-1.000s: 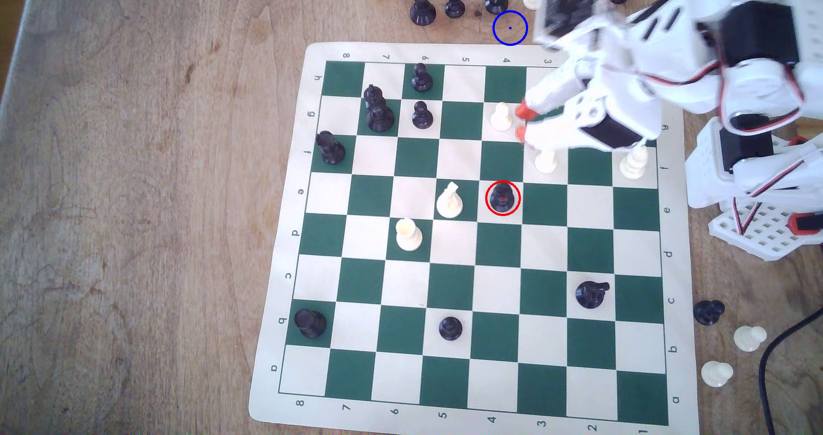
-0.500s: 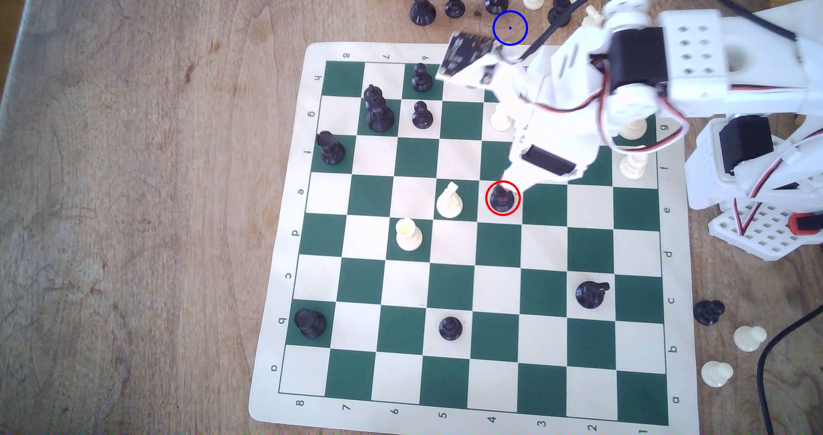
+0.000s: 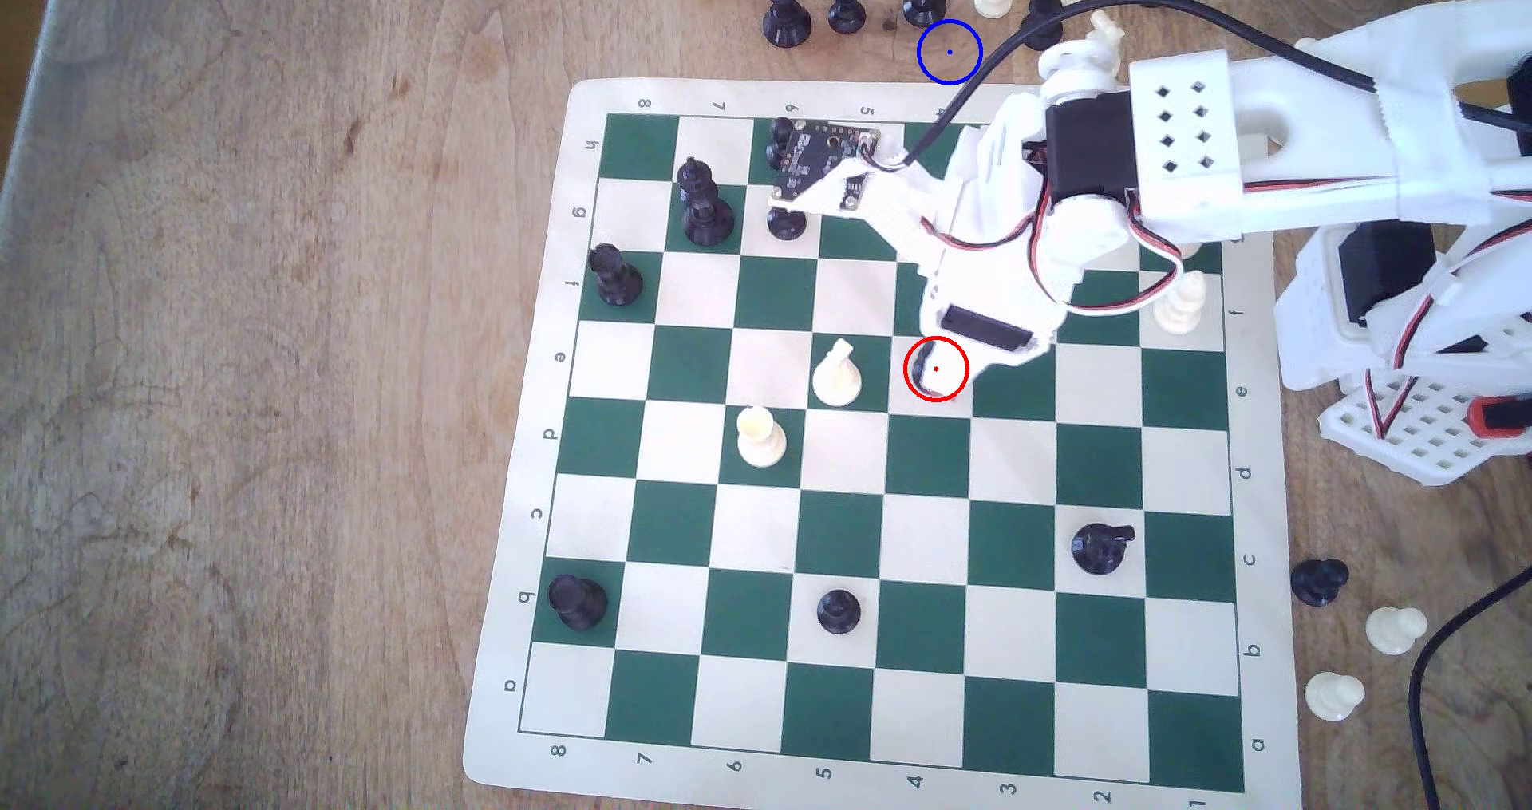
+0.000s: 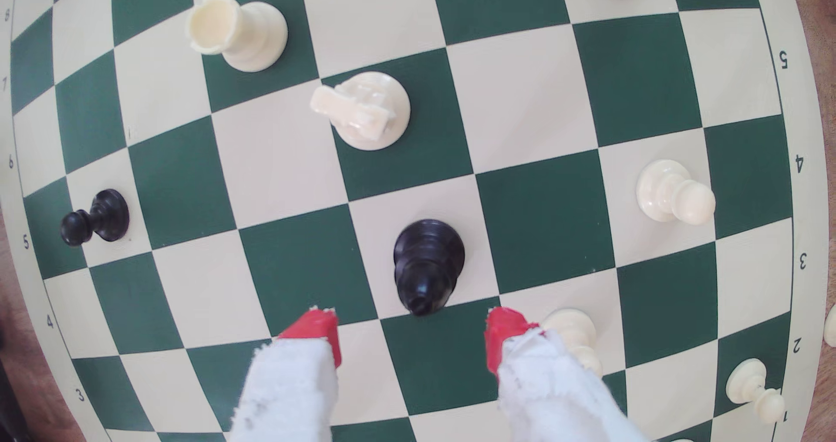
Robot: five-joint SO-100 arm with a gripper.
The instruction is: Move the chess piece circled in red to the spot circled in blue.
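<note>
Gripper [image 4: 411,329], red-tipped white: newly lowered over black bishop [image 4: 427,261], jaws apart, unclamped; blue-ringed spot [image 3: 949,52] beyond board's far edge awaits.

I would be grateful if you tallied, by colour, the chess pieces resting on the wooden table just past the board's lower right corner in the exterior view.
Black piece: 1
White pieces: 2
Total: 3
</note>
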